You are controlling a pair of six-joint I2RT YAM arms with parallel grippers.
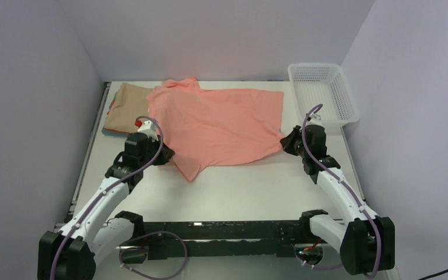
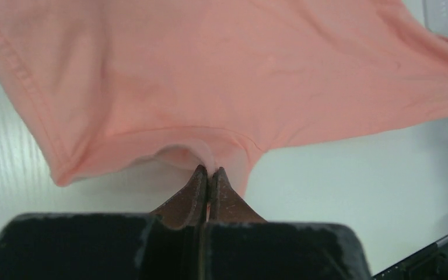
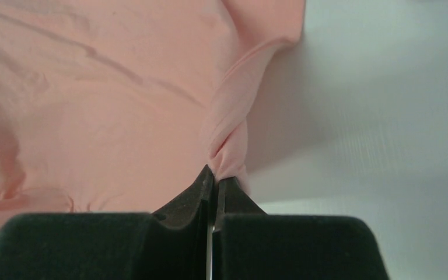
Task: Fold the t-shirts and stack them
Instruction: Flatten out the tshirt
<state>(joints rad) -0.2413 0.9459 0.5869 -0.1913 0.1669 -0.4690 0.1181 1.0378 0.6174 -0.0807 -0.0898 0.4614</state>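
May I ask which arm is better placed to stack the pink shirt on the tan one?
Left, probably: left pincer grips the pink shirt beside the tan shirt; right pincer is by the basket.

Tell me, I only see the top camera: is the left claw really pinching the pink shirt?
Observer: Yes. The left wrist view shows the left claw shut on a puckered edge of the salmon-pink t-shirt.
Child: And the right claw?
Observer: In the right wrist view, the right claw is shut on a twisted corner of that shirt.
Child: Is that corner off the table?
Observer: It looks lifted there. The twisted cloth throws a shadow on the white table beside it.
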